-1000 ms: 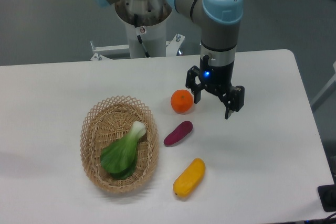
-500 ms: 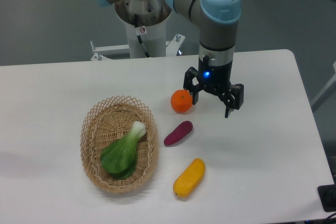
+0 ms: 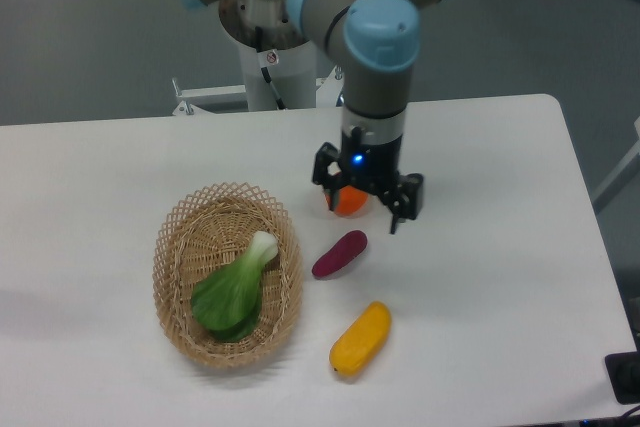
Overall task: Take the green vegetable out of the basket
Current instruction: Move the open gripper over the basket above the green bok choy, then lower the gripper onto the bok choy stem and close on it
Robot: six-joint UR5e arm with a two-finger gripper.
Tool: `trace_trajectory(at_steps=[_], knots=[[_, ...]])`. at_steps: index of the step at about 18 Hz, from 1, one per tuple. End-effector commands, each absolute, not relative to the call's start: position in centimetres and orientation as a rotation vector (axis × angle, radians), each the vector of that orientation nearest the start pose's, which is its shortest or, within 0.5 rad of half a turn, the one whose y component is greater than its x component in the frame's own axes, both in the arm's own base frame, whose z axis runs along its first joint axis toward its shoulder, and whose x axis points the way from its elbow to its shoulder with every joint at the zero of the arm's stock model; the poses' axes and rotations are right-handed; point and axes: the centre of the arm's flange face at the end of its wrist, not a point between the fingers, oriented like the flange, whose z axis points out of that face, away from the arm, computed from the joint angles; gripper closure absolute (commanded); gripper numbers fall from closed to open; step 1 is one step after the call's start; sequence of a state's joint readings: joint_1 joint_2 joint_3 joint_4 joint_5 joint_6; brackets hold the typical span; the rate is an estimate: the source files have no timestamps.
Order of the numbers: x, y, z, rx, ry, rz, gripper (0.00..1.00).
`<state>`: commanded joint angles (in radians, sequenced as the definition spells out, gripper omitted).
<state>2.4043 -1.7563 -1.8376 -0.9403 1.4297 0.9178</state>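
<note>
Green vegetable (image 3: 235,290) lying in the basket (image 3: 172,252), white stem pointing up-right, gripper (image 3: 364,197) well apart to the upper right, fingers spread and holding nothing, above an orange fruit (image 3: 349,203), purple vegetable (image 3: 339,254) between gripper and basket.

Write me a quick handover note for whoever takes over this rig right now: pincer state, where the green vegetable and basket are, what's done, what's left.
Pincer: open, empty, above the table over the orange fruit, right of the basket.
Green vegetable: lying in the basket, white stem pointing up-right, untouched.
Basket: on the table's left half. Purple vegetable and yellow vegetable lie on the table to its right.
Done: nothing grasped yet.
Left: bring the pincer over the basket, descend, close on the green vegetable, lift it out.
</note>
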Motion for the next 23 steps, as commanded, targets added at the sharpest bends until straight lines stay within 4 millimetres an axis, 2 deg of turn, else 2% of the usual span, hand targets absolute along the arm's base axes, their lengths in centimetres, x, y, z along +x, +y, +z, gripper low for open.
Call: trace_trajectory(at_steps=[5,10,13,23], knots=[[-25.5,50.4,30.9,-2.944,0.06,-0.008,0.0],[-21.6,52.7,27.7,-2.997,0.177,-0.047,0.0],[-20.5,53.1,26.3,-3.017,0.209,-0.001,0.0],[-20.9,53.1,23.5,-3.042,0.214,0.071,0.0]])
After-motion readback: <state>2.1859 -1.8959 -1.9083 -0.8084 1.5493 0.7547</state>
